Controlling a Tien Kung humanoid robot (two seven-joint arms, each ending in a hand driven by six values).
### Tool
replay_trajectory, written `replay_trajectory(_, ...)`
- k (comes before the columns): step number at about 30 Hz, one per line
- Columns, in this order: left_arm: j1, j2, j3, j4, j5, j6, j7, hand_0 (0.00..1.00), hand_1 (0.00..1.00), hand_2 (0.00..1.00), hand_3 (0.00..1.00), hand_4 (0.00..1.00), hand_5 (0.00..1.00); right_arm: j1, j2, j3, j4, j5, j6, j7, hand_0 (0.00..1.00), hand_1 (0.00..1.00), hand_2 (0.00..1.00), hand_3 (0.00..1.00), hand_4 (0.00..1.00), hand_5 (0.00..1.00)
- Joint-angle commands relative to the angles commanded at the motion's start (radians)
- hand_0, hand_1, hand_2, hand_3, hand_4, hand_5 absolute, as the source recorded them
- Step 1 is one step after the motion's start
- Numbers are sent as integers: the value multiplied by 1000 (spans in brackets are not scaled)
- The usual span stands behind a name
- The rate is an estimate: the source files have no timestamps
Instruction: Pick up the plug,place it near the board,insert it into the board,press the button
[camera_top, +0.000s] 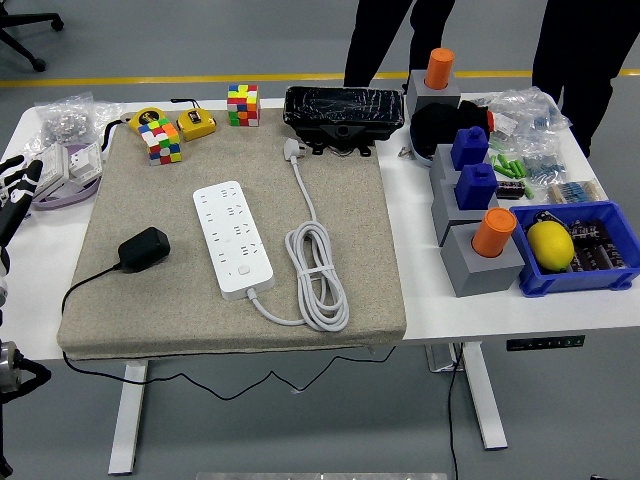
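A black plug with a thin black cord lies on the beige mat, left of a white power strip that runs front to back. The strip's white cable is coiled to its right and ends in a white plug near the mat's back edge. My left hand hovers at the far left edge over the table, well left of the black plug, fingers spread and holding nothing. The right hand is out of view.
Two colour cubes, a yellow tape measure and a black wrapped box line the mat's back. Grey blocks with blue and orange pegs and a blue bin with a lemon stand right. Two people stand at the far side.
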Motion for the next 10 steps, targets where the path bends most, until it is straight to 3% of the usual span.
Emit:
replay_trajectory(1, 0, -1, -1, -1, 3, 0, 1, 732, 728, 713, 743, 998, 633, 1, 0, -11, 0, 11, 1, 3, 680, 563, 497, 462, 763, 28)
replay_trajectory(2, 0, -1, -1, -2, 3, 1, 2, 731, 722, 710, 740, 998, 630, 2, 0, -22, 0, 25, 4, 7, 669, 562, 493, 428, 802, 98)
replay_trajectory(10, 0, -2, -8, -6, 6, 8, 6, 729, 717, 704, 740, 998, 623, 9, -3, -7, 0, 39, 12, 13, 670, 557, 491, 414, 806, 76)
